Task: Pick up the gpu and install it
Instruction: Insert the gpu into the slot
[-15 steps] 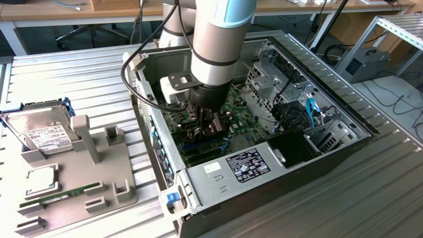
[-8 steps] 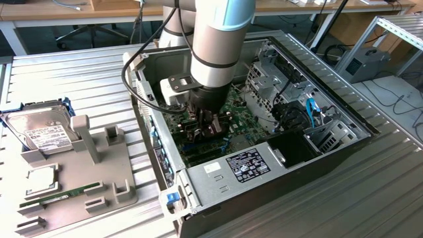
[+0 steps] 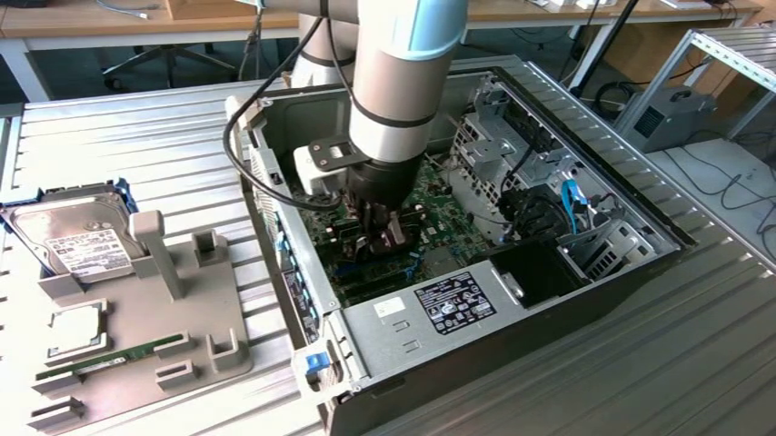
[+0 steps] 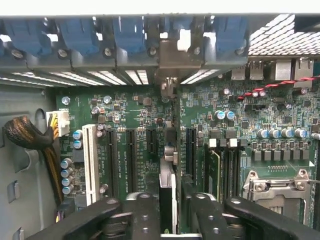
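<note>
Setting: ribbed metal table (image 3: 145,118), with wooden desks and cables behind it in the exterior view.
Far left of the exterior view: grey parts tray (image 3: 182,350) on the table, carrying a silver hard drive (image 3: 75,238) with a white label, a square chip (image 3: 75,329) and a narrow green RAM stick (image 3: 112,356).
Centre: open computer case (image 3: 485,300) lying on its side, green motherboard (image 3: 437,195) exposed, power supply (image 3: 449,304) with a black label near the front wall.
Right of the case: drive cages and a blue cable (image 3: 570,195).
Gpu vs gripper: the gpu (image 4: 167,192) stands on edge directly between the two dark fingers (image 4: 137,215), running away from them toward the slot brackets at the case's rear wall.
Gpu position: inside the case, upright over the motherboard among the black expansion slots (image 4: 131,150); whether it is fully seated cannot be told.
Gripper: the gripper (image 4: 169,220) straddles the card with its jaws set narrowly apart; a slim gap seems to show on each side of the card, though contact cannot be ruled out.
Arm pose: the silver and blue arm (image 3: 394,82) comes down nearly vertical from the top of the exterior view, wrist pointing straight into the case, gripper low over the board.
Gpu look: slim, flat, black card seen edge-on, with a silvery strip along one side.
</note>
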Controlling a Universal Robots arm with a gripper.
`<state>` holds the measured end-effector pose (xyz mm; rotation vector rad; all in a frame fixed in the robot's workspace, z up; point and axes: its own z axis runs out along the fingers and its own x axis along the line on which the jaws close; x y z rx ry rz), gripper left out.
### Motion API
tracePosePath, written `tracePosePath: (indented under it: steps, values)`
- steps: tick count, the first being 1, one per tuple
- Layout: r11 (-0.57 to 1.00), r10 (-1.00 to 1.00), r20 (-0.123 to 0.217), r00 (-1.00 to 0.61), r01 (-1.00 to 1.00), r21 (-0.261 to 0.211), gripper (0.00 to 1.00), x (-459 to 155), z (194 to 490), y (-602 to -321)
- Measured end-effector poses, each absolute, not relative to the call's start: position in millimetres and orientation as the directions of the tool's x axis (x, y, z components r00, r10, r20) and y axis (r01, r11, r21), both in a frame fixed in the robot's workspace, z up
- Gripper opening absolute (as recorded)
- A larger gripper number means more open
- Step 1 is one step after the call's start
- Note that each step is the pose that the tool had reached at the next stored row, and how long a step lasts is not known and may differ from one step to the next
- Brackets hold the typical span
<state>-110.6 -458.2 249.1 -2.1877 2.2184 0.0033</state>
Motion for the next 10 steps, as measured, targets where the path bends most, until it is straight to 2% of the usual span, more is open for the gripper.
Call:
tracePosePath:
  steps: [1, 2, 6, 8, 10]
  values:
    - [0.014, -1.000, -0.019, -0.014, -1.000, -0.016, 0.33, -111, 250, -458]
    - [0.014, -1.000, -0.019, -0.014, -1.000, -0.016, 0.40, -111, 250, -458]
    - [0.014, -1.000, -0.018, -0.014, -1.000, -0.016, 0.40, -111, 253, -458]
    - [0.014, -1.000, -0.012, -0.014, -1.000, -0.016, 0.40, -111, 274, -453]
    - [0.014, -1.000, -0.008, -0.014, -1.000, -0.016, 0.40, -111, 282, -453]
